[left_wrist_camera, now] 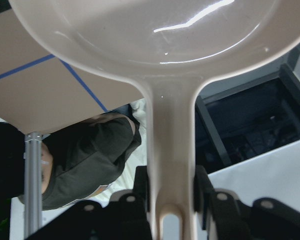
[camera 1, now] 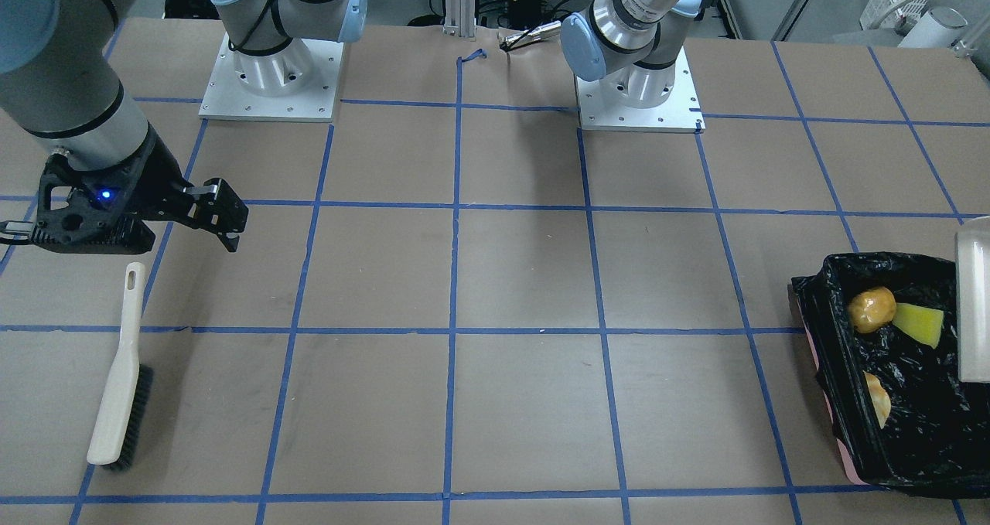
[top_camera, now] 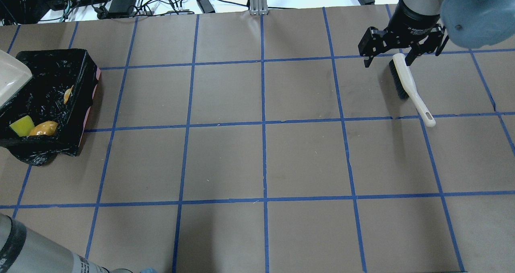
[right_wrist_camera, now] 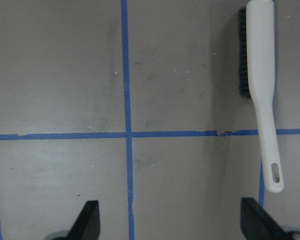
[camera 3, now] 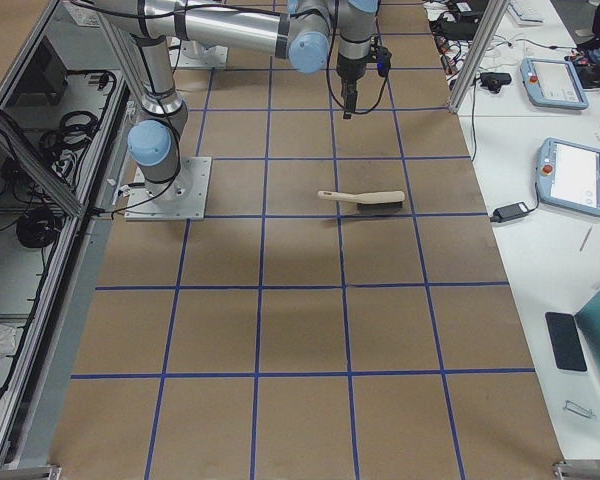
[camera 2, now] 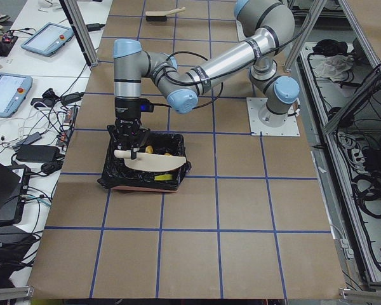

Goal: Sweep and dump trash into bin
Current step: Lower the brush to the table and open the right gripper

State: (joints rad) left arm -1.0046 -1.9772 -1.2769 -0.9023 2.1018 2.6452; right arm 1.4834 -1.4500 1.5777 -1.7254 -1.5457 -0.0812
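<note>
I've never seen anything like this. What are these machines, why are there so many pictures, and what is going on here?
Two robot arms stand at a table marked with blue tape. They are filmed from the front, overhead, both ends, and by a camera on each wrist. The left arm's fingers are shut on the handle of a beige dustpan, holding it over the black-lined bin. Three pieces of trash lie inside. The right arm's fingers hang open above the table, near a brush lying there.

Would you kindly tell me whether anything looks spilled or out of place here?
Nothing stands out. The lump, wedge and rind all lie inside the bin. The brush lies flat on the table near the open right gripper. The left gripper holds the dustpan by its handle.
</note>
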